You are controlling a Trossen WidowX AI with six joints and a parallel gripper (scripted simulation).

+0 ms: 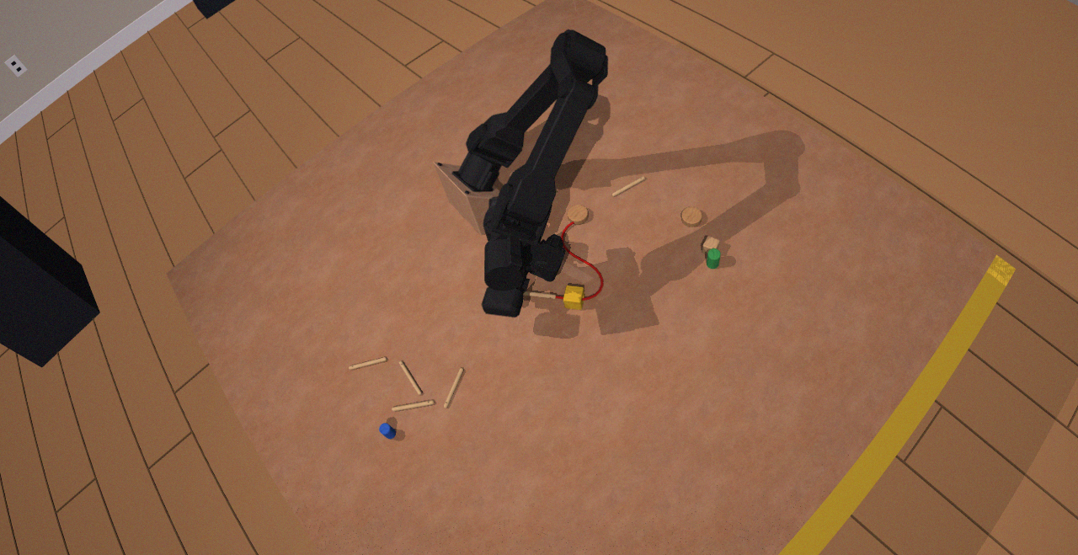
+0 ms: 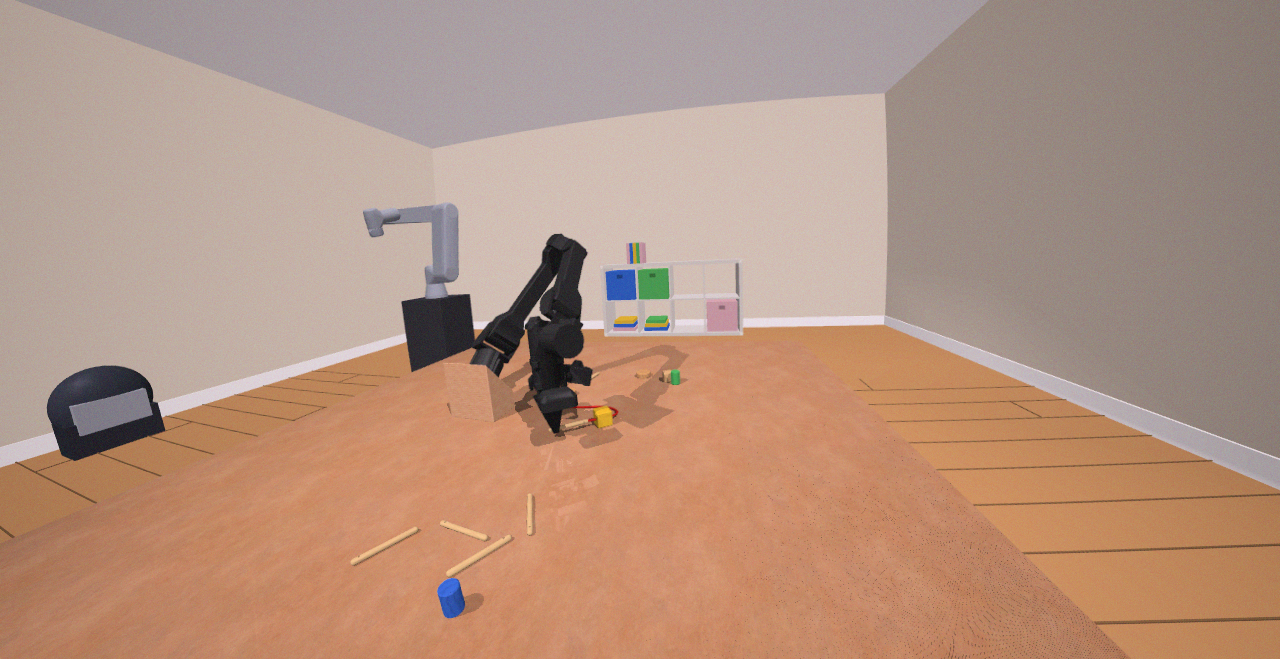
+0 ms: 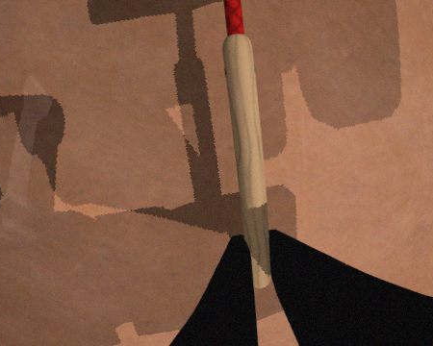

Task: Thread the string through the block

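Note:
My gripper (image 2: pixel 556 430) (image 3: pixel 254 244) is shut on the far end of the wooden stick (image 1: pixel 542 295) (image 2: pixel 578 424) (image 3: pixel 247 144). The red string (image 1: pixel 601 277) (image 3: pixel 234 17) leaves the stick's other end. A short red stretch shows between the stick and the yellow block (image 1: pixel 573 296) (image 2: pixel 603 417). The stick is outside the block, on its left in the top view. The string also leaves the block's right side and curves back to the round button (image 1: pixel 577 213). The block sits on the table; the wrist view does not show it. The arm hides the fingertips in the top view.
A loose stick (image 1: pixel 628 186), a second round button (image 1: pixel 691 216), a small wooden cube (image 1: pixel 711 242) and a green cylinder (image 1: pixel 712 258) lie beyond the block. Several loose sticks (image 1: pixel 410 377) (image 2: pixel 479 555) and a blue cylinder (image 1: pixel 387 430) (image 2: pixel 451 598) lie at the lower left.

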